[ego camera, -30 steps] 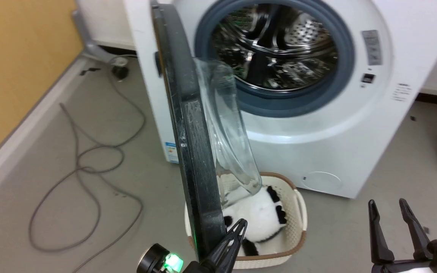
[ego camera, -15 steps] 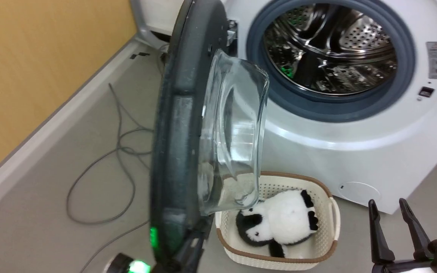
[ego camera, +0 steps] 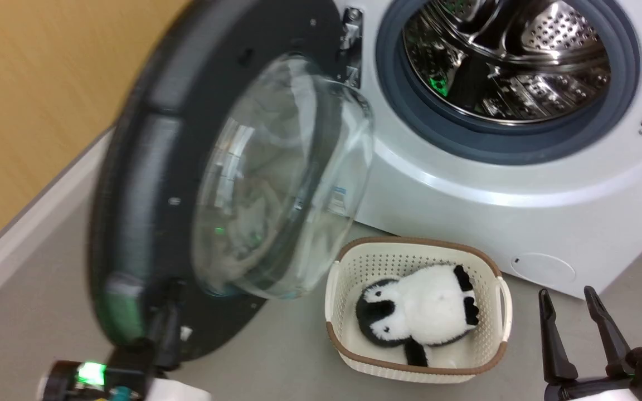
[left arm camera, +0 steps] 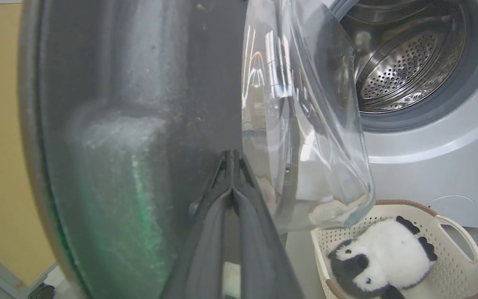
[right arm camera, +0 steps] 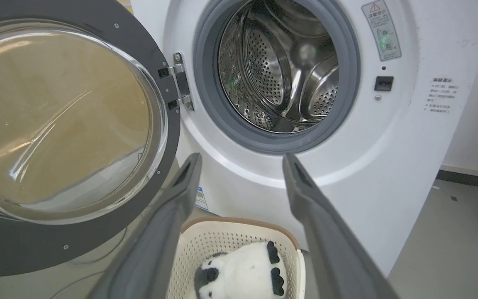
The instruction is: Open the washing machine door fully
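The washing machine door (ego camera: 142, 167), a black ring around a bulging clear glass bowl (ego camera: 276, 189), stands swung far out to the left of the white machine (ego camera: 521, 206), hinged at its left side. Its inner face is turned towards me. My left gripper (ego camera: 171, 295) is shut, and its joined tips (left arm camera: 231, 155) rest against the door's (left arm camera: 139, 104) dark inner face beside the glass. My right gripper (ego camera: 572, 295) hangs open at the lower right, apart from the door (right arm camera: 15, 245), fingers (right arm camera: 189, 174) spread wide before the machine front.
The steel drum (ego camera: 510, 55) lies exposed inside its grey rubber ring (ego camera: 399, 106). A cream basket (ego camera: 354, 267) holding a black-and-white plush toy (ego camera: 421, 312) sits on the floor below the opening. A yellow wall (ego camera: 31, 83) runs along the left, close behind the door.
The door has swung from edge-on to wide open towards the left wall, with my shut left gripper following it. The head camera shifted. The right gripper moved slightly with it.
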